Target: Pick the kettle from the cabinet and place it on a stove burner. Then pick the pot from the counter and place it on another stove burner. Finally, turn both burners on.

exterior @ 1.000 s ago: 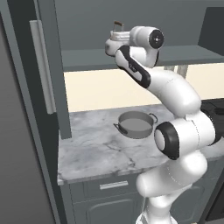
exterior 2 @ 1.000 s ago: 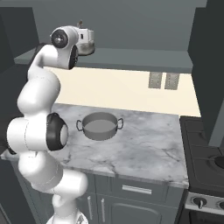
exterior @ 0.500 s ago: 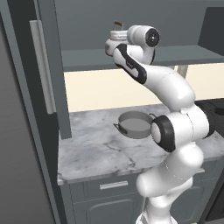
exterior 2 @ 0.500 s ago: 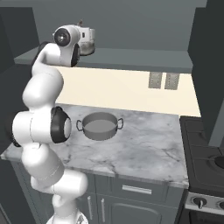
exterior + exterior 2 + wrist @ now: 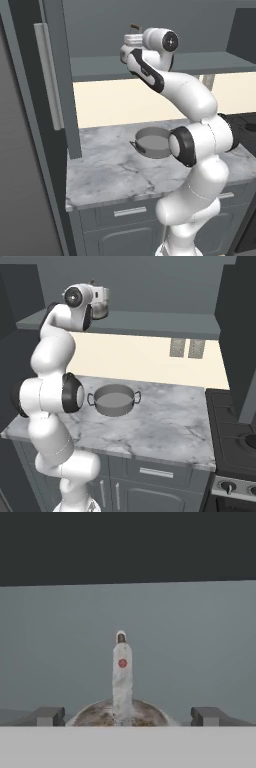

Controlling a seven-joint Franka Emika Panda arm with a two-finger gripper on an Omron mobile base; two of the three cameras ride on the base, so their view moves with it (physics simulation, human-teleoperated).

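Note:
The shiny silver kettle (image 5: 131,36) stands on the shelf of the open dark grey cabinet (image 5: 56,85). My gripper (image 5: 129,44) is right at it, open. In the right base view the gripper (image 5: 103,298) reaches in level at the kettle (image 5: 102,310). From the hand, the kettle (image 5: 98,715) lies straight ahead, its handle running up the middle. The gripper (image 5: 128,716) straddles it, one fingertip (image 5: 47,716) on each side and apart from the kettle. The wide grey pot (image 5: 153,143) (image 5: 114,400) sits on the marble counter (image 5: 107,175) (image 5: 165,428).
The cabinet door with its pale bar handle (image 5: 47,75) stands open on the left. The black cooktop (image 5: 234,438) with front knobs (image 5: 227,487) lies right of the counter. Two wall outlets (image 5: 186,348) sit on the cream backsplash.
The hand has crept a little further toward the kettle in the cabinet, and the elbow has shifted. The jaws stay wide apart. Kettle and pot have not moved.

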